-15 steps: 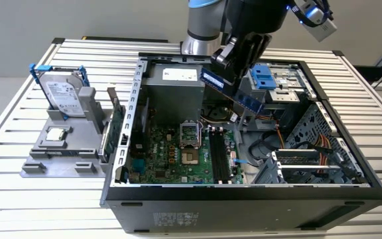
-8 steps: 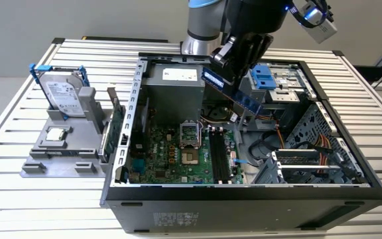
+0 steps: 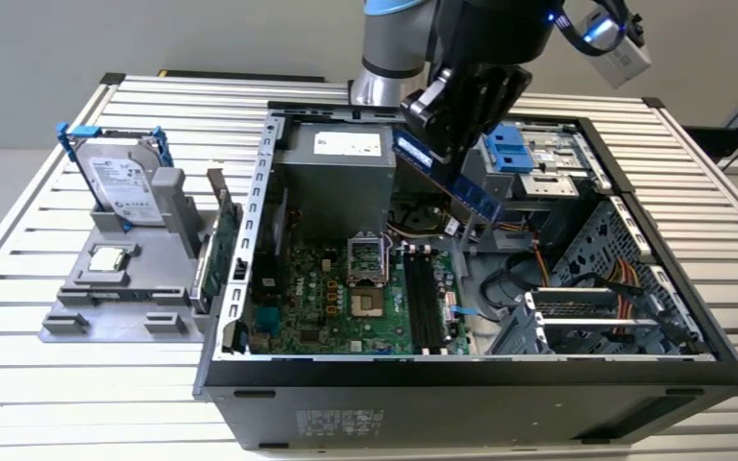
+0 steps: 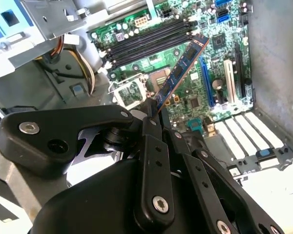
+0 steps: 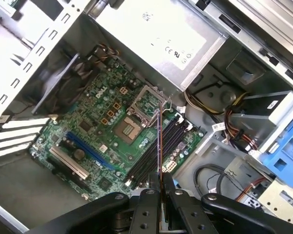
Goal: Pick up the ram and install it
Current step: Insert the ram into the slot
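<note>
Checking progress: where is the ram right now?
In the second wrist view, the ram sits clamped in the claw, above the motherboard's black memory slots.

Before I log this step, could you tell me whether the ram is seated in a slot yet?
Out. The gripper holds the ram between its fingers, off the board; the black slots are empty.

Arm reaching down from above, wrist tilted. Gripper with black linkage fingers closed on the middle of the ram, apparently gripped edge-on.
</note>
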`<state>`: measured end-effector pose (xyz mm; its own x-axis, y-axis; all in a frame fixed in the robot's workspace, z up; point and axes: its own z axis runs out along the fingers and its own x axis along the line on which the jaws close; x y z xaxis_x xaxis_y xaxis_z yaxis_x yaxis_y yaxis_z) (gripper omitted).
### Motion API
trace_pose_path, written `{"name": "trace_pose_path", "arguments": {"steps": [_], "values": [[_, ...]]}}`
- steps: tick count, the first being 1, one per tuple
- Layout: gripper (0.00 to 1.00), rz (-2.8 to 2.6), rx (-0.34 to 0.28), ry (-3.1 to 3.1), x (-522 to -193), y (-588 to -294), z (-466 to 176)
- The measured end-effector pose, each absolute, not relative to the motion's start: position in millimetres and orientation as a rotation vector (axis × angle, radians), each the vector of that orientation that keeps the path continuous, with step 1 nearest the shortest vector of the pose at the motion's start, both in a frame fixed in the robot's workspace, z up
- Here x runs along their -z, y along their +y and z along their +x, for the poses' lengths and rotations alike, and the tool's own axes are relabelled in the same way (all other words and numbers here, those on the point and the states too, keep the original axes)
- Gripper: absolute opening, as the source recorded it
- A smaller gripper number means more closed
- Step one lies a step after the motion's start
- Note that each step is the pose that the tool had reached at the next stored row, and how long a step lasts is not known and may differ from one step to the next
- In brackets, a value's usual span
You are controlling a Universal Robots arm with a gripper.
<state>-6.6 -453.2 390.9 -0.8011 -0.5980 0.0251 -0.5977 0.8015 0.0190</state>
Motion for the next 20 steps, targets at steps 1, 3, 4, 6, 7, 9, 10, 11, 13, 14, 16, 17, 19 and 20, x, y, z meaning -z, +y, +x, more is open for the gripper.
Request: {"name": "trace_pose_path", "arguments": {"steps": [1,3,4,6,7,9,10,11,13,14,16,17,19,20], "values": [[0.00,0.967,0.016,-2.958,-390.9,-453.2,-6.6],[0.00,0.941,0.016,-2.966,-390.9,-453.2,-6.6],[0.00,0.928,0.017,-2.970,-390.9,-453.2,-6.6],[0.00,0.904,0.017,-2.978,-390.9,-453.2,-6.6],[0.00,0.892,0.017,-2.982,-390.9,-453.2,-6.6],[0.00,0.868,0.017,-2.989,-390.9,-453.2,-6.6],[0.00,0.855,0.018,-2.992,-390.9,-453.2,-6.6],[0.00,0.843,0.018,-2.996,-390.9,-453.3,-6.6],[0.00,0.819,0.018,-3.003,-390.9,-453.3,-6.6],[0.00,0.807,0.018,-3.006,-390.9,-453.3,-6.6],[0.00,0.784,0.019,-3.012,-390.9,-453.2,-6.6],[0.00,0.773,0.019,-3.015,-390.9,-453.3,-6.6],[0.00,0.748,0.019,-3.021,-390.9,-453.2,-6.6],[0.00,0.733,0.019,-3.025,-390.9,-453.3,-6.6]]}}
